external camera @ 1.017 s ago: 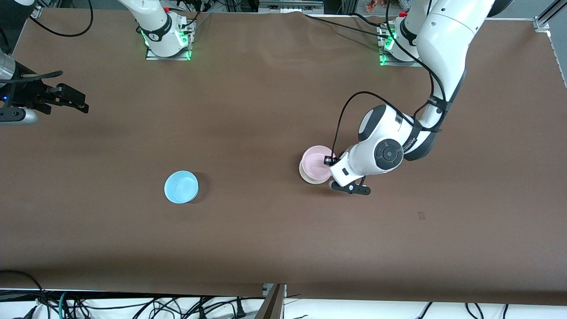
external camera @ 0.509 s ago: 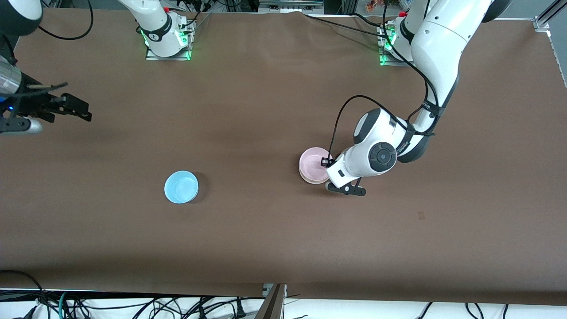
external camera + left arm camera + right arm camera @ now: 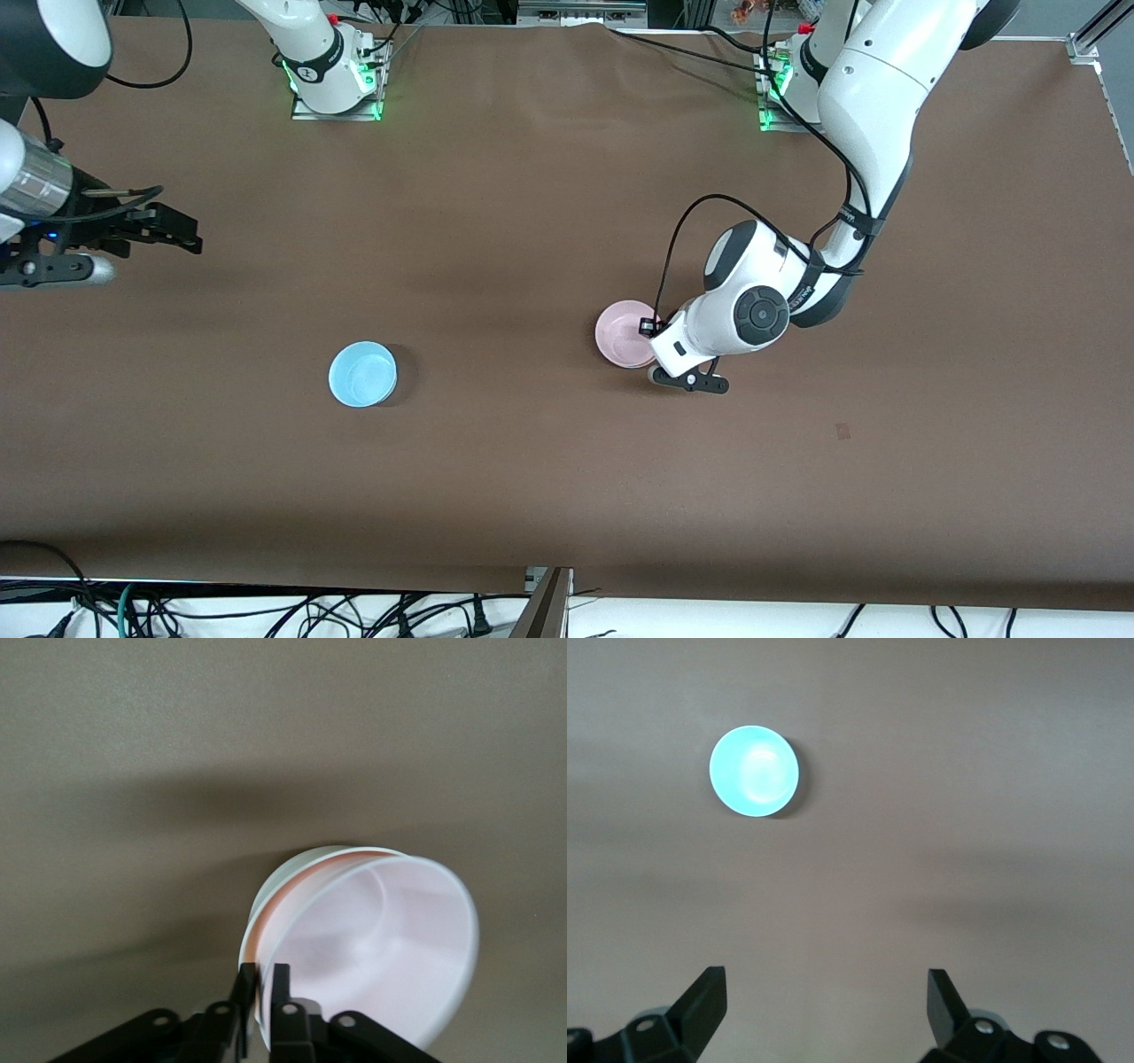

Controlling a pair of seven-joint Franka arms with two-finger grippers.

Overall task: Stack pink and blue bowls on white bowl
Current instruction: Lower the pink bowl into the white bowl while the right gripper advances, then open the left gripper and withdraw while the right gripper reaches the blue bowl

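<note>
The left gripper [image 3: 263, 988] sits at the pink bowl's [image 3: 622, 330] rim, its fingers [image 3: 282, 985] close together with the rim between them. The pink bowl is nested in the white bowl [image 3: 282, 879] on the table [image 3: 532, 221]. The right gripper [image 3: 826, 999] hangs wide open and empty above the table's right-arm end. The blue bowl [image 3: 362, 374] stands well apart from the stack.

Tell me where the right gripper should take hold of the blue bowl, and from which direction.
Grip the blue bowl by its rim, coming straight down from above, one finger inside the wall and one outside. It sits upright and alone on the table, mouth open upward, so the thin rim is probably the easiest hold. The right gripper is open.
</note>
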